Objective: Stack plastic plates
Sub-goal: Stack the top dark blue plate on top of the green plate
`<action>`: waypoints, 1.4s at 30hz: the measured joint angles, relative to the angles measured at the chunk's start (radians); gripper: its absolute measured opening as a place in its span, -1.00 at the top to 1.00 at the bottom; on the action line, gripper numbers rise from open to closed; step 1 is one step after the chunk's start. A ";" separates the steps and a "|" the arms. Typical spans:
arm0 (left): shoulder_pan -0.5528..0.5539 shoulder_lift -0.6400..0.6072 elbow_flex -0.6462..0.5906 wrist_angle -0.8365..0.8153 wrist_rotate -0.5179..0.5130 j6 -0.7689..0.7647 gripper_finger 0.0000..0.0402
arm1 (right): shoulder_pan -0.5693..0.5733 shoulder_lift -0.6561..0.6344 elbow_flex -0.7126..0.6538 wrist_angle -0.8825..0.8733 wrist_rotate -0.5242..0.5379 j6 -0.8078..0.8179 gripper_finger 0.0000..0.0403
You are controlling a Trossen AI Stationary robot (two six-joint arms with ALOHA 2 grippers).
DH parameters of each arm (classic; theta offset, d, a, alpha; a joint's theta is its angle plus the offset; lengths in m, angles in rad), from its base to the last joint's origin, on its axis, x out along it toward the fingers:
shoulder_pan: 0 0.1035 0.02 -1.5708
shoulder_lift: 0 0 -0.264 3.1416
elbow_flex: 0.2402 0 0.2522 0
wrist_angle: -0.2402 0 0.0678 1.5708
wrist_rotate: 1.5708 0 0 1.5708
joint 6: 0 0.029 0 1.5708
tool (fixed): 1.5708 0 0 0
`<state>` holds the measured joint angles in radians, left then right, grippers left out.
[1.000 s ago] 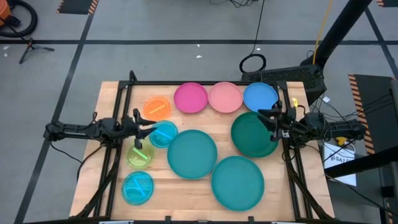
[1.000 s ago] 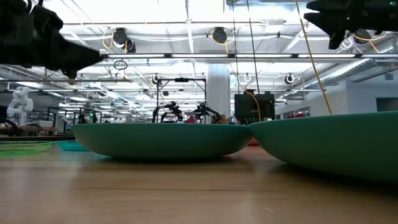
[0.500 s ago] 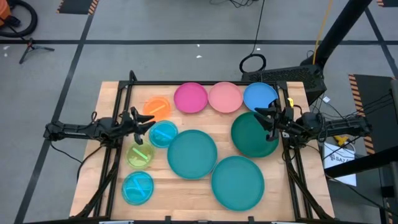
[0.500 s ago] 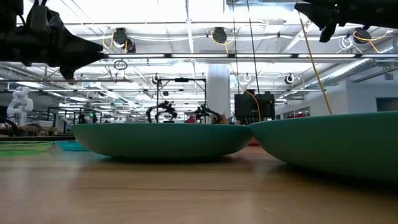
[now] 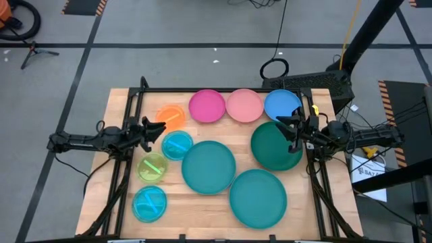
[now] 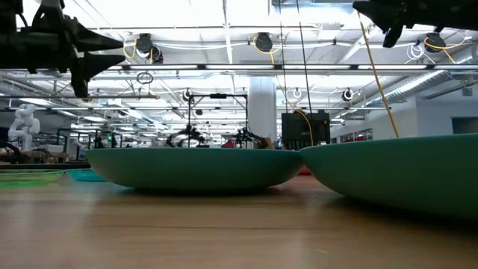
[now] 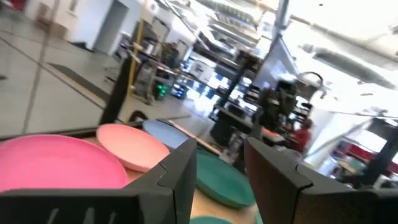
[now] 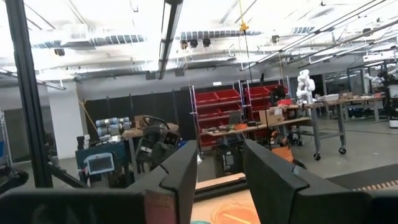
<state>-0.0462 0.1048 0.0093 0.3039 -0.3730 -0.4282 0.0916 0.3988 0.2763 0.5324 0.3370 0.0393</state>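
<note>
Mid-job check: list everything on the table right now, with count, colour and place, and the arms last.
Large teal plates: 2; teal; one mid-table, one at the near edge.
Large dark green plate: 1; dark green; right side, partly under the right gripper.
Medium plates: 3; magenta, pink, blue; in a row along the far edge.
Small plates: 4; orange far left, cyan beside the mid-table teal plate, lime nearer, second cyan at the near left.
Table: 1; light wood.
Left gripper: open, empty, raised near the orange plate.
Right gripper: open, empty, raised over the dark green plate's far edge.
</note>
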 joint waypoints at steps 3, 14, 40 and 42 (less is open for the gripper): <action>-0.002 0.020 0.000 0.052 0.002 0.006 0.30 | 0.000 0.020 0.025 -0.031 0.000 -0.026 0.39; -0.002 0.197 0.001 0.256 0.007 0.022 0.30 | 0.000 0.064 0.059 -0.037 0.007 -0.079 0.39; -0.049 1.084 0.612 -0.285 0.014 0.053 0.30 | 0.000 0.064 0.060 -0.061 0.138 -0.115 0.39; -0.038 1.153 0.652 -0.323 0.013 0.057 0.30 | 0.000 0.064 0.060 -0.064 0.138 -0.115 0.39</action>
<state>-0.0839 1.2580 0.6615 -0.0190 -0.3598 -0.3712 0.0917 0.4625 0.3359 0.4681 0.4755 -0.0761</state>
